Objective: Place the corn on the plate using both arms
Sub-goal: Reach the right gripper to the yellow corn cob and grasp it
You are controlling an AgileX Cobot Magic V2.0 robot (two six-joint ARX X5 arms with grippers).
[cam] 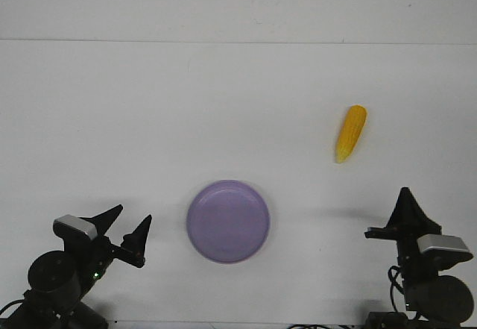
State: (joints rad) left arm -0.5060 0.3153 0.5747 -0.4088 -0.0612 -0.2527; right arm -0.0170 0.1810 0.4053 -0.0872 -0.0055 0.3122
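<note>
A yellow-orange corn (350, 133) cob lies on the white table at the right, its thin end pointing toward the near side. The round lavender plate (228, 221) sits near the front middle with nothing on it. My left gripper (129, 220) rests at the near left with its two pointed fingers spread apart and nothing between them. At the near right, my right gripper (405, 197) shows as a single point, its fingers together, holding nothing. The corn is well ahead of the right gripper and apart from both grippers.
The white table (149, 120) runs back to a pale wall. Both arm bases with silver-grey blocks sit at the bottom corners.
</note>
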